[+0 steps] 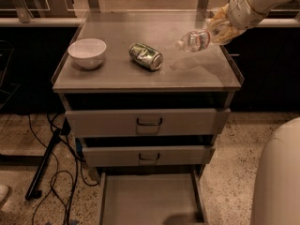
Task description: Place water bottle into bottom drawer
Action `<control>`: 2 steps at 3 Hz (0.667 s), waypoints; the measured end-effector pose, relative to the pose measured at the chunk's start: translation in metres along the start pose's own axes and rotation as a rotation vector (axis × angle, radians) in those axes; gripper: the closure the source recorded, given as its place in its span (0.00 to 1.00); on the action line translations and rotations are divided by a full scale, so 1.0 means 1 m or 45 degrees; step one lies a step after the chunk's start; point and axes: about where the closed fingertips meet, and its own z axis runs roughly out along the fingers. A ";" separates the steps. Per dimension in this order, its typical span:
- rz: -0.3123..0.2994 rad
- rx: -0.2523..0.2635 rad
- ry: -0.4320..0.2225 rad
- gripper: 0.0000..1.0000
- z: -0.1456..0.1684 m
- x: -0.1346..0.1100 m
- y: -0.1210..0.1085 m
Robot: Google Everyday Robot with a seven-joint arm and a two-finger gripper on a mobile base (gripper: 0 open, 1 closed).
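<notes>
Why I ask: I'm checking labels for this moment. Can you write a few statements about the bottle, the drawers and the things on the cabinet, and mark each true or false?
1. The gripper holds the water bottle tilted above the right side of the cabinet top. True.
2. The bottom drawer is pushed shut. False: it is pulled open, its grey floor showing.
3. The green can lies on its side between the white bowl and the bottle. True.
4. The bottle lies in the bottom drawer. False: the fingers grip it over the cabinet top.
5. The bowl stands on the right. False: it stands on the left.
</notes>
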 end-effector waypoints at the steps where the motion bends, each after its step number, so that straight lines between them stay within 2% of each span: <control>1: 0.030 0.003 0.057 1.00 -0.020 0.003 0.012; 2: 0.065 0.002 0.103 1.00 -0.050 -0.006 0.043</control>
